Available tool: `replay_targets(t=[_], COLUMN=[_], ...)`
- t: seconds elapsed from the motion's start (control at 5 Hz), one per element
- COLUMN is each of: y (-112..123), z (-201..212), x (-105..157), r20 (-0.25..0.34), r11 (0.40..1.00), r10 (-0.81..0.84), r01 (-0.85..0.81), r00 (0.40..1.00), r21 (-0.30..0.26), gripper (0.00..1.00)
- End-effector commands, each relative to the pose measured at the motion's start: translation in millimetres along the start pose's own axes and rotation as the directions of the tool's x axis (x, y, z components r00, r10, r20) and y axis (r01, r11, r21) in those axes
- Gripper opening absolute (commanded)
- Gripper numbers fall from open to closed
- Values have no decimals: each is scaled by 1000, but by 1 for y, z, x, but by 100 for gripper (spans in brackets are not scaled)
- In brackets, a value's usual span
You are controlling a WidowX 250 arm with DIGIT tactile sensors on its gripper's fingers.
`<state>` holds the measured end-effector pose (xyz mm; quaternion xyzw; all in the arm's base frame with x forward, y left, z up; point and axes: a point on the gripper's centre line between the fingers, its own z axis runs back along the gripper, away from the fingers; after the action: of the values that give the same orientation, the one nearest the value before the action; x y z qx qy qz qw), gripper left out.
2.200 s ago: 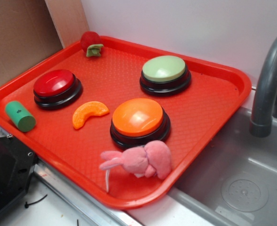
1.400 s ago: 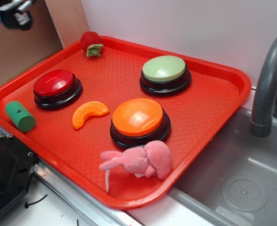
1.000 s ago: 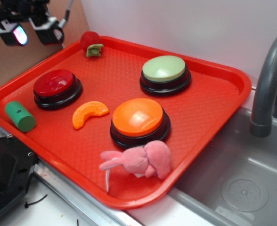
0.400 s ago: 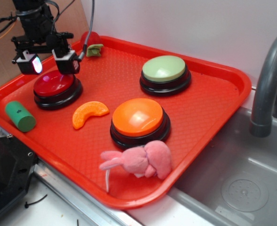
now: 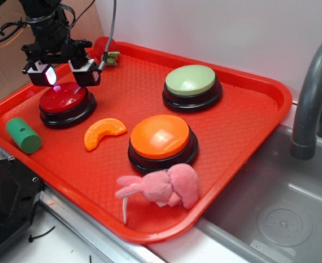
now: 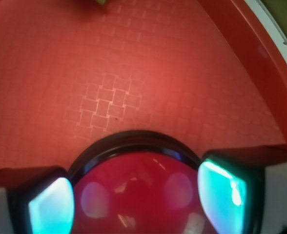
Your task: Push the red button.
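Red button (image 5: 62, 98): sat on the left part of the red tray (image 5: 248, 118), dark glossy dome on a black base; in the wrist view the dome (image 6: 138, 200) filled the bottom centre.
Gripper (image 5: 61, 73): hung directly over the red button with its two pads spread wide, one toward each side of the dome, holding nothing; whether the pads touched the dome could not be told.
Pads: lit, glowing pink in the exterior view (image 5: 50, 76) and cyan in the wrist view (image 6: 221, 190).
Orange slice toy (image 5: 103, 132): lay just right of and nearer than the red button, apart from it.
Green cylinder (image 5: 23, 135): lay on its side near the tray's left edge, nearer than the button.
Strawberry toy (image 5: 107, 52): at the far left corner, partly hidden behind the arm.
Orange button (image 5: 161, 139): near the tray's middle.
Green button (image 5: 191, 83): farther back, to the right.
Pink plush rabbit (image 5: 162, 186): at the near edge, just beside the orange button.
Sink (image 5: 276, 213): right of the tray, with a grey faucet (image 5: 312, 90).
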<state>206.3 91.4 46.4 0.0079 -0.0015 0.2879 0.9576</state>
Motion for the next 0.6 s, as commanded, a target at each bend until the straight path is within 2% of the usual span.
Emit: replay_targets(t=[0.0, 0.2, 0.4], y=[11, 10, 11], z=[32, 48, 60], x=[-4, -3, -2], r20=[23, 28, -8], r11=[1000, 999, 995], r10=[-5, -36, -92], r01=[4, 35, 92], r00=[1000, 999, 996], r21=[26, 22, -28], gripper=[100, 100, 100])
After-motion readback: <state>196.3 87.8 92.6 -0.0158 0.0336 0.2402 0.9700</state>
